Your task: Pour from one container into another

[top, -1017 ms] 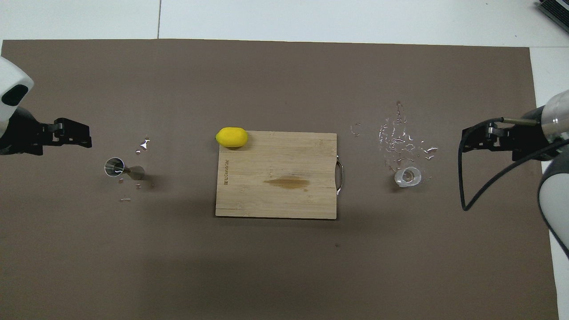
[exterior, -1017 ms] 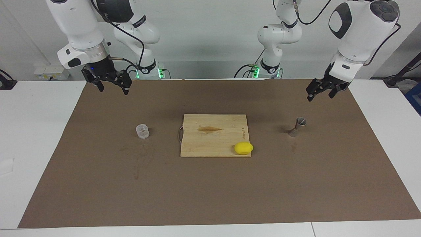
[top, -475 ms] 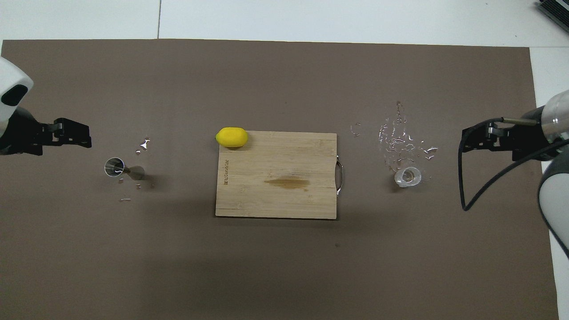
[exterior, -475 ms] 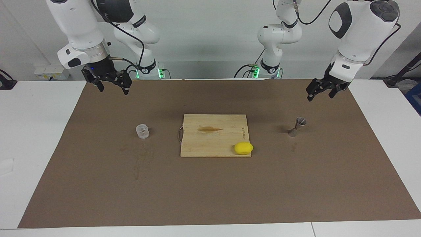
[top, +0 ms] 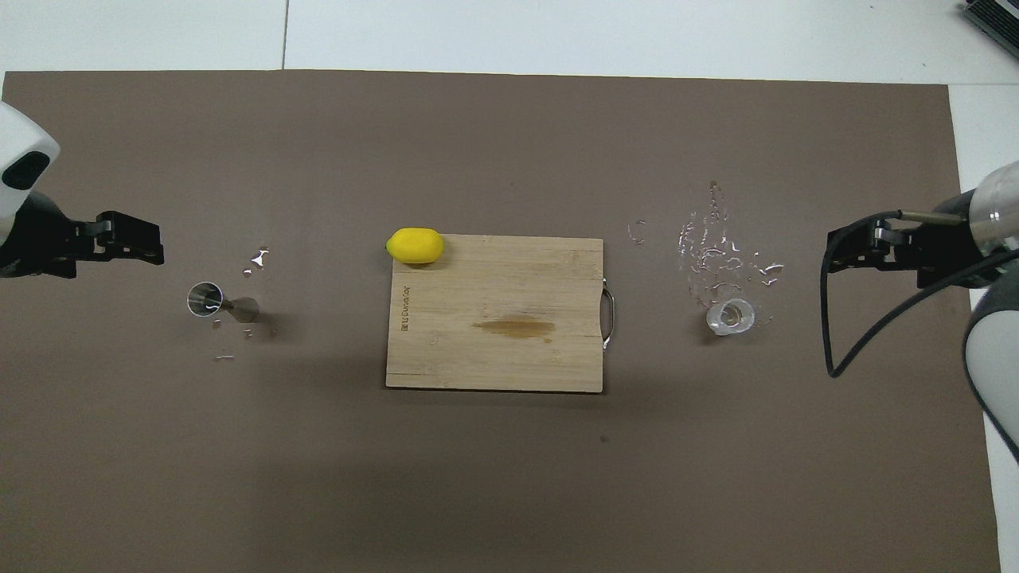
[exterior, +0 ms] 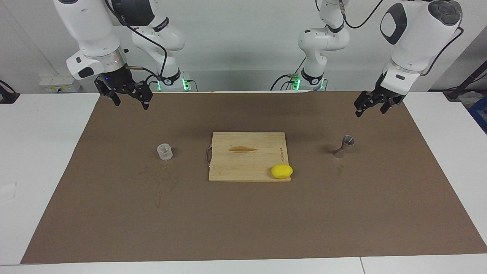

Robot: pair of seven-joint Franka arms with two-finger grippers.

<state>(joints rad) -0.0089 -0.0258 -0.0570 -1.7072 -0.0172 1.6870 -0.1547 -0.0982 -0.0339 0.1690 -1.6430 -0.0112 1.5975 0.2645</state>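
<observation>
- Across the desk [exterior: 45,152], nothing is shifting: held against the views of a second ago, both arms, the cup and the jigger are all sitting exactly where they were.
- Left pincer [exterior: 372,103] is hanging released and empty, raised over the brown mat [exterior: 243,220] at the left arm's end, above and apart from the jigger.
- Right pincer [exterior: 128,98] is likewise hanging released and empty over the mat, about midway between front and back, at the right arm's end, well apart from the cup.
- Clear cup [exterior: 165,152] is standing upright on the mat, between the wooden board [exterior: 243,163] and the right arm's end of the desk.
- Metal jigger [exterior: 344,146] is standing on the mat, toward the left arm's end, seemingly upright, well apart from the cup.
- Judgement: with no motion showing, the pour is reading as either not begun or already over; neither container is being held or tilted.
- Wet splashes [top: 720,251] are glinting on the mat just beside the cup, farther from the robots; smaller drops [top: 256,259] are lying around the jigger. Slippery footing may be affecting any set-down.
- Board is lying between the two containers, carrying a lemon [exterior: 282,171] at its corner farthest from the robots and a brown stain [exterior: 242,149].
- Judgement: any carry from cup to jigger is having to clear the board and lemon.
</observation>
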